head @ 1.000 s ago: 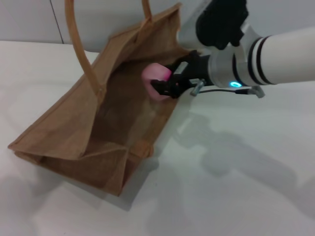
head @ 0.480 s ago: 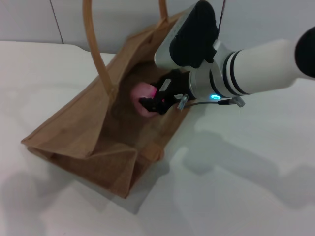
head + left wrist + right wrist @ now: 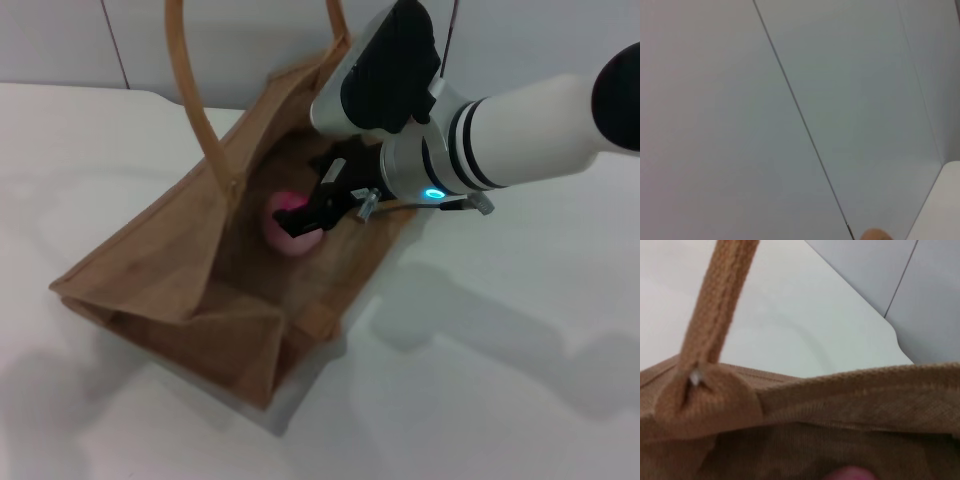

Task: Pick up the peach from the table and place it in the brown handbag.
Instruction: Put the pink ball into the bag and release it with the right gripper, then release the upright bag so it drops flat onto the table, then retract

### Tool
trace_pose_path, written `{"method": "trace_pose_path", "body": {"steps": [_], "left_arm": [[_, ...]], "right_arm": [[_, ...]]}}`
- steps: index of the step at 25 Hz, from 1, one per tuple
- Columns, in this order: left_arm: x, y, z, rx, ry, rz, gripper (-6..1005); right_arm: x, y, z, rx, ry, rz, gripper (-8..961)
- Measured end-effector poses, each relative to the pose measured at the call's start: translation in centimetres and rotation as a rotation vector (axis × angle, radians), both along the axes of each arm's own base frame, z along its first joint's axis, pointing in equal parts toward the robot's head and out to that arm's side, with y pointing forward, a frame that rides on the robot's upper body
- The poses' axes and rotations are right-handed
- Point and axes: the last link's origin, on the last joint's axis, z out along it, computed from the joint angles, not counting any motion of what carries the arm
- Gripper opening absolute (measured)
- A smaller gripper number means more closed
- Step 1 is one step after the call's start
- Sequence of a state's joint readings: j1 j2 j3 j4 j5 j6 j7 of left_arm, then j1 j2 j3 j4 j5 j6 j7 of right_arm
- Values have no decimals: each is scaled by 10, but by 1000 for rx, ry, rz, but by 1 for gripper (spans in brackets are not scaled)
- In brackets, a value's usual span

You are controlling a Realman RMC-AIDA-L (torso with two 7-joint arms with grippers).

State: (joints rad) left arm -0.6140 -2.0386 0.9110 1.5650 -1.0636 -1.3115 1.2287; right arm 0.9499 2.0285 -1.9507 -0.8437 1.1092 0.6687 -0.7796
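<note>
White table [image 3: 520, 400] carries the brown handbag [image 3: 160, 280], mouth open. Right gripper [image 3: 310, 212] reaches inside it, jaws opening around the peach [image 3: 285, 232]. Left gripper is out of sight.

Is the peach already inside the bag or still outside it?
Inside: the peach sits below the bag rim, against its inner wall, right gripper opening around it.

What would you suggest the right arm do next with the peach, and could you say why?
Probably keep opening the right end effector and let go. In the head view it is opening around the peach, which already sits inside the mouth of the brown handbag, below its rim and over the inner wall, so a release should leave the fruit in the bag. The left end effector is out of view.
</note>
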Motion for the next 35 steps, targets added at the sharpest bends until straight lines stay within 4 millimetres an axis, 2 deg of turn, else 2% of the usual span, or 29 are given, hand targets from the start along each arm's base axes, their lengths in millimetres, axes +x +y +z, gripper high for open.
{"method": "trace_pose_path", "body": {"steps": [8,10,16,20,26,32,35], "left_arm": [[-15,0,1,9,9,43,126],[-21,1,2,21,17,65,126],[-39,0,4,53,-1,116,126],[-49,1,4,63,-1,138,126],[-60,5,0,72,-21,177,122],[-71,11,-10,66,-51,216,272],[-79,13,-17,52,-83,225,418]], "right_arm": [[3,2,5,-8,-24,-8,897],[9,6,12,-2,-49,-29,897],[45,32,56,146,-157,-183,896],[66,38,87,270,-229,-230,896],[80,43,110,387,-295,-270,896],[85,49,118,490,-322,-273,897],[83,52,119,525,-291,-261,897]]}}
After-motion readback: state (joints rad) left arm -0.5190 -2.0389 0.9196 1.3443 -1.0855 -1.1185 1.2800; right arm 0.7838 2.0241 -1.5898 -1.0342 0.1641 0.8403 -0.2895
